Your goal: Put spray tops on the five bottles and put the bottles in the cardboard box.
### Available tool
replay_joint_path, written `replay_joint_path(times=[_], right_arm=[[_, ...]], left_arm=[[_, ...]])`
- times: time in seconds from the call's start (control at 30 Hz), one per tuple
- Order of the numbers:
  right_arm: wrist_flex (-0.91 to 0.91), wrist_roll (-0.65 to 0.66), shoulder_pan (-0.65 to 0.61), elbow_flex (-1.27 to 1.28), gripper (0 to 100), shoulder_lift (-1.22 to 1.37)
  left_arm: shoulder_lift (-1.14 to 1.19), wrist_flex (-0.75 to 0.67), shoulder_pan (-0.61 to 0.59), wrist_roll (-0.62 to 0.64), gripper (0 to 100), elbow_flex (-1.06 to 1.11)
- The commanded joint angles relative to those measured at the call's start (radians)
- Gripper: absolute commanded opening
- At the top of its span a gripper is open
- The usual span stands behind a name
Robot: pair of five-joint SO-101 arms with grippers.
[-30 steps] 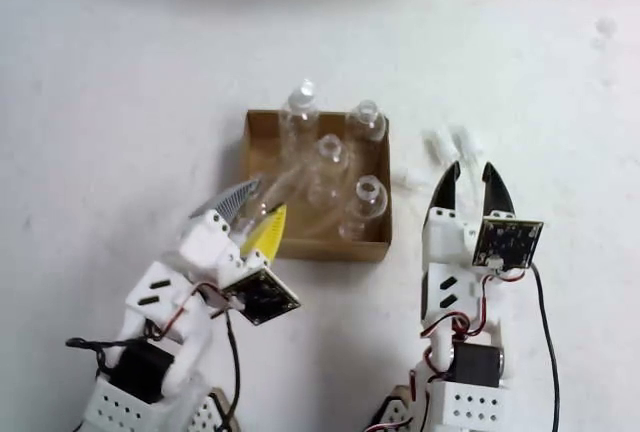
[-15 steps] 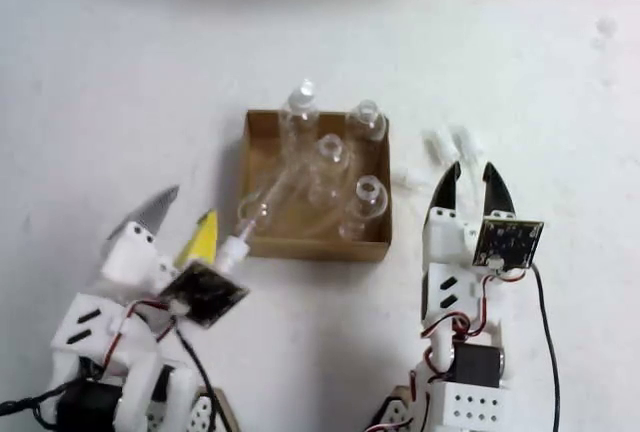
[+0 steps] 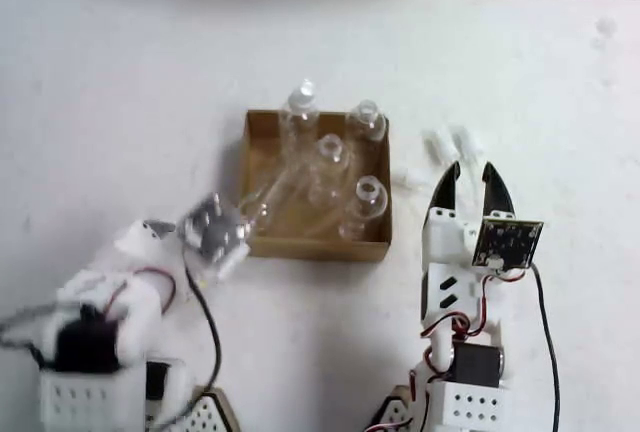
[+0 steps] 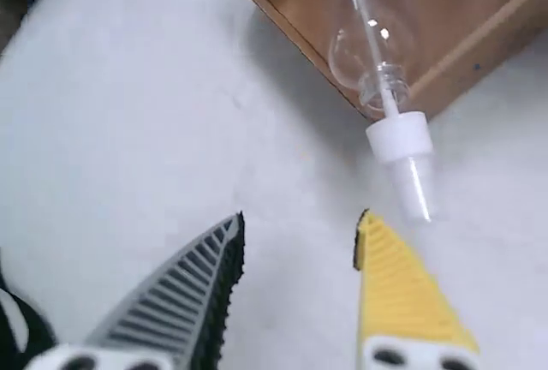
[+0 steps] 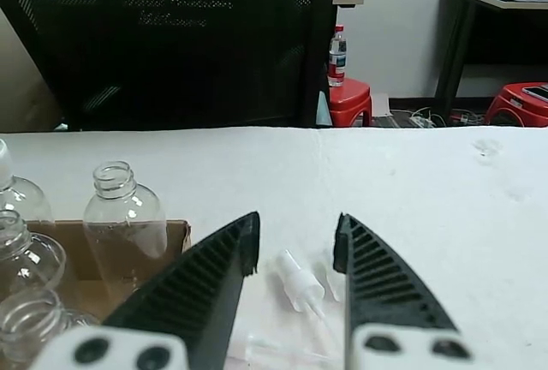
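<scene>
Pulled back to the lower left of the high view, the left gripper (image 4: 300,217) gapes wide and empty. The capped bottle (image 4: 370,40) lies tilted over the cardboard box (image 3: 315,248) corner at centre frame. Right gripper (image 3: 471,170), parted and empty, sits near loose spray tops (image 3: 447,142).

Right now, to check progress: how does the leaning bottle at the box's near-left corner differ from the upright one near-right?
The leaning bottle wears a white spray top; the upright bottle has an open neck. The leaning bottle lies tilted, nozzle poking over the edge of the cardboard box; the upright bottle stands inside. Both are clear and in the box.
</scene>
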Motion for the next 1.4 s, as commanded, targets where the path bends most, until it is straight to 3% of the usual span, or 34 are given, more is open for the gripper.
replay_joint_path(times=[0.0, 0.17, 0.3, 0.53, 0.87, 1.2, 1.37], right_arm=[[-0.015, 0.012, -0.004, 0.009, 13.0, 0.002], [-0.015, 0.012, -0.001, 0.009, 13.0, 0.002], [-0.015, 0.012, 0.001, 0.009, 13.0, 0.002], [-0.015, 0.012, 0.001, 0.009, 13.0, 0.002], [-0.015, 0.012, -0.002, 0.009, 13.0, 0.002], [-0.015, 0.012, -0.002, 0.009, 13.0, 0.002], [-0.015, 0.012, -0.002, 0.009, 13.0, 0.002]], left_arm=[[0.383, 0.137, 0.110, 0.126, 20, -0.287], [0.407, 0.114, 0.268, 0.233, 20, -0.273], [0.427, 0.002, 0.219, 0.295, 22, -0.212], [0.568, -0.135, 0.130, 0.292, 22, -0.140], [0.587, -0.190, 0.209, 0.296, 22, -0.034], [0.588, -0.209, 0.211, 0.298, 22, -0.021], [0.584, -0.206, 0.211, 0.299, 14, -0.026]])
